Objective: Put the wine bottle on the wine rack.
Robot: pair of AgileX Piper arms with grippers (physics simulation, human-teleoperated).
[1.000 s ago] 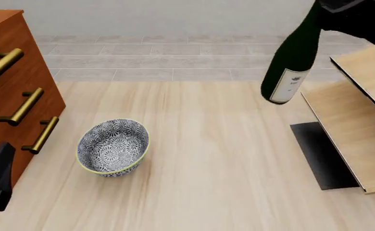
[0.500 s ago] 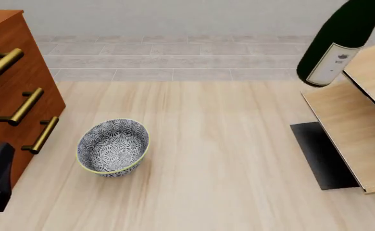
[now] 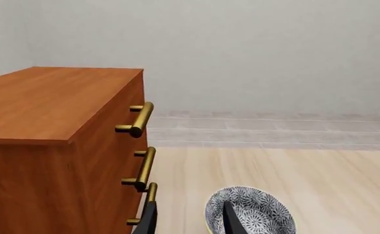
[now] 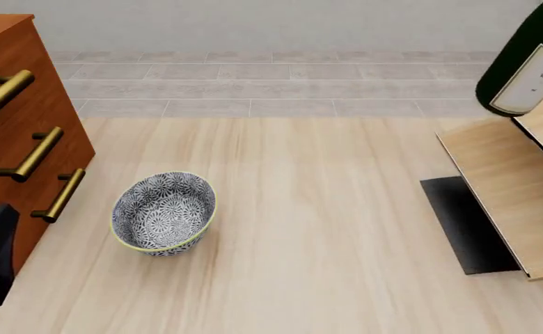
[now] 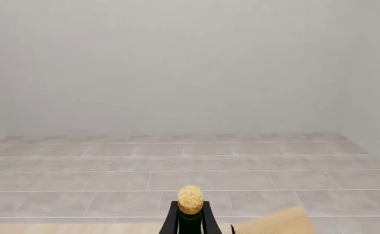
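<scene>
A pale wall and a band of grey floor tiles closed off the far side, and the light wooden table (image 4: 318,229) ran out toward them. At its left stood a reddish drawer cabinet (image 4: 12,132) with brass handles, and a patterned bowl (image 4: 163,212) sat just beside it.

We held the wine bottle (image 4: 524,66) up in the air at the far right of the front view, its base and white label hanging close above the upper slanted panel of the wine rack (image 4: 513,188); whether glass met wood there we could not tell. We judged this to be the carrying step, almost at its end, with the setting-down not yet done. The next move, in our view, called for lowering the bottle onto a panel and letting the slope take its weight before any release.

The bottle was tilted, its long axis running from the base, lower and toward the table's middle, up and out past the frame's right edge, neck uppermost.

In the right wrist view our right pincer (image 5: 190,220) was clamped about the neck just under the tan cork. Our left pincer (image 3: 188,220) hung idle near the cabinet and bowl, fingers parted and gripping nothing.
</scene>
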